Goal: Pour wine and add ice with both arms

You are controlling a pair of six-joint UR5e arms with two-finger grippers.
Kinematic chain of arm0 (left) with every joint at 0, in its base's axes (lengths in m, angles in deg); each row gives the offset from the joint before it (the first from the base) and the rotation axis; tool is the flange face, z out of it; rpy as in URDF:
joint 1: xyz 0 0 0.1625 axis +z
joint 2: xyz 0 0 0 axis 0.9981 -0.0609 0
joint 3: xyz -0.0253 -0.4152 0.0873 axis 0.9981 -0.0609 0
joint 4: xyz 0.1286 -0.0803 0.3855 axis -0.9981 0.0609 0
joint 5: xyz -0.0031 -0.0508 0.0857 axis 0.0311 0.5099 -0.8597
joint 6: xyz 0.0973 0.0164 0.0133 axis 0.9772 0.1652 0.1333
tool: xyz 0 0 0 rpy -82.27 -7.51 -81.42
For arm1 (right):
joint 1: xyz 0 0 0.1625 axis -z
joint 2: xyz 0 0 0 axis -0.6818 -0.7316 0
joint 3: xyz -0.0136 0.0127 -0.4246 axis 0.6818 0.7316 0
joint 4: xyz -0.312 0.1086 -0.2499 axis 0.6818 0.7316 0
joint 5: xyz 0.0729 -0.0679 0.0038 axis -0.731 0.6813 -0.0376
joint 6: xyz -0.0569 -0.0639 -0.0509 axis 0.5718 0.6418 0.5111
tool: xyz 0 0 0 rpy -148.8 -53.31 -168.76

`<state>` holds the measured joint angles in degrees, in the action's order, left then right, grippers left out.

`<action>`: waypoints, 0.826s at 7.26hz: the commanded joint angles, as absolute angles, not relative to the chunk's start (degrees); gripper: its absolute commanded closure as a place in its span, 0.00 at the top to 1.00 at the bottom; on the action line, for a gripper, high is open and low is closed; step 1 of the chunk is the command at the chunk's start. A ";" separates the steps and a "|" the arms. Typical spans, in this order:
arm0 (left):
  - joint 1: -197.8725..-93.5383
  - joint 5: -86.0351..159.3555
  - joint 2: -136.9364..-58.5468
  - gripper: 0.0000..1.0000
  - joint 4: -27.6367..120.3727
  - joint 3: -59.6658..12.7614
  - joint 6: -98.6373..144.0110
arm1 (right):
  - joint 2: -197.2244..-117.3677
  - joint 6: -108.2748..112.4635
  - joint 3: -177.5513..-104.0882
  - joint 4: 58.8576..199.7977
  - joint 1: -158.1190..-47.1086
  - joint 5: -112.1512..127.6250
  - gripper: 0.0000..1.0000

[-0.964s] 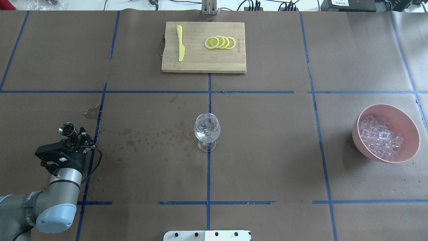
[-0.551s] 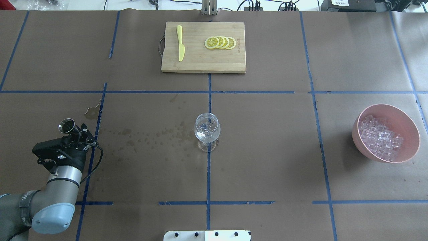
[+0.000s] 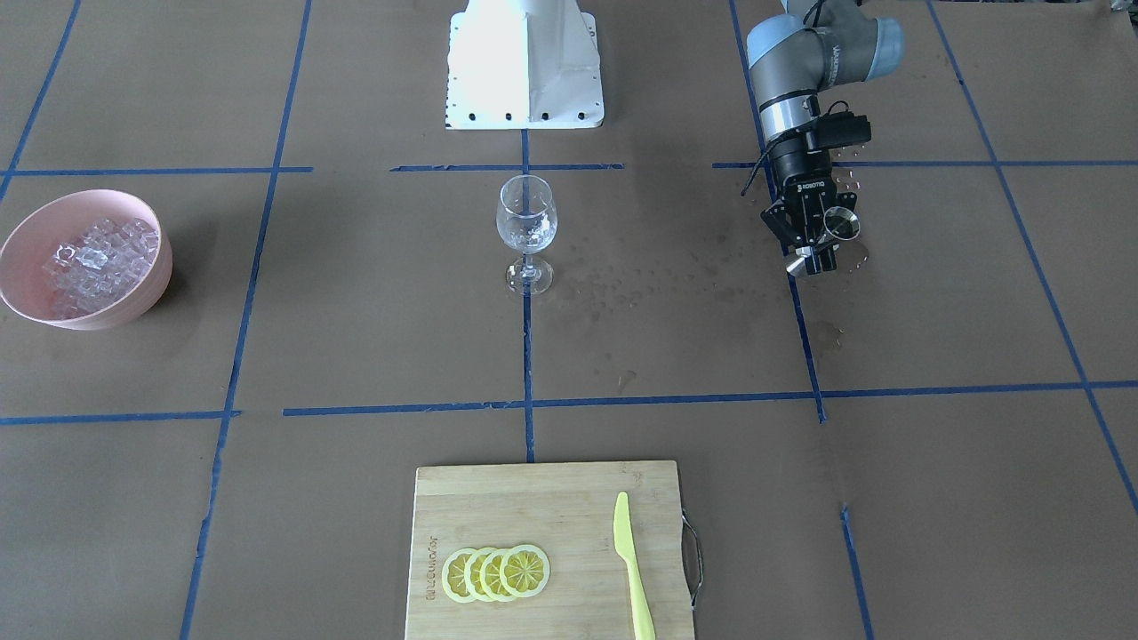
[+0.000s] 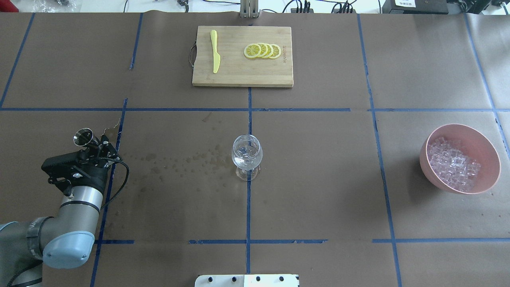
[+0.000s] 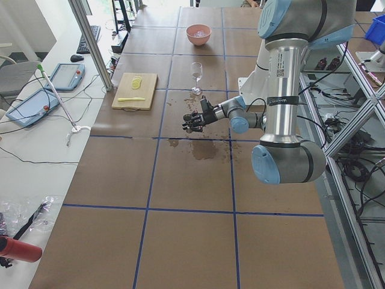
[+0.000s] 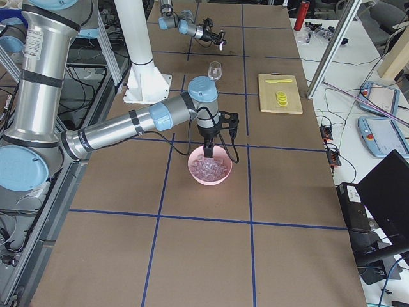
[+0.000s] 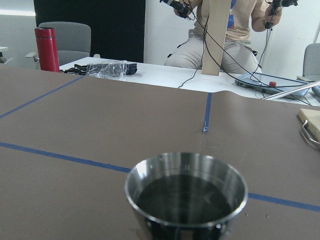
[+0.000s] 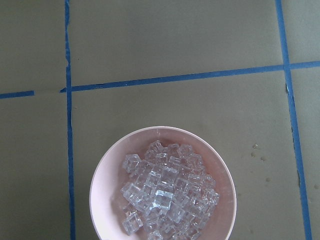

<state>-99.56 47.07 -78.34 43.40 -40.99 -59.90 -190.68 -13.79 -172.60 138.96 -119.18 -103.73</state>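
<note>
My left gripper (image 4: 93, 147) is shut on a small steel jigger (image 4: 81, 137), held upright just above the table at the left; it also shows in the front view (image 3: 840, 224) and fills the left wrist view (image 7: 186, 195). A wine glass (image 4: 247, 155) stands at the table's centre with a little clear wine, barely visible. A pink bowl (image 4: 488, 145) at the right holds many ice cubes (image 4: 452, 163). My right gripper (image 6: 209, 152) hangs over the bowl in the exterior right view only; it is open. The right wrist view looks straight down on the ice (image 8: 167, 195).
A wooden cutting board (image 4: 239, 75) with lemon slices (image 4: 263, 50) and a yellow knife (image 4: 215, 52) lies at the far side. Dark wet stains (image 4: 179, 161) spot the brown paper between the jigger and the glass. The white base block (image 3: 524, 62) stands at the robot's side.
My left gripper has moved the jigger a little away from the robot's base, up in the overhead view. The glass, bowl and board have not moved.
</note>
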 commanded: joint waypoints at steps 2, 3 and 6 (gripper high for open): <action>-102.33 47.12 -84.38 0.00 44.16 -41.03 -46.64 | -190.85 -13.84 -172.98 138.89 -119.18 -103.71 1.00; -102.42 47.03 -86.48 0.00 46.87 -40.85 -44.17 | -190.85 -13.84 -172.89 138.80 -119.18 -103.71 1.00; -102.42 47.29 -93.85 0.00 54.71 -40.59 -29.53 | -190.50 -13.84 -172.98 138.80 -119.18 -103.02 1.00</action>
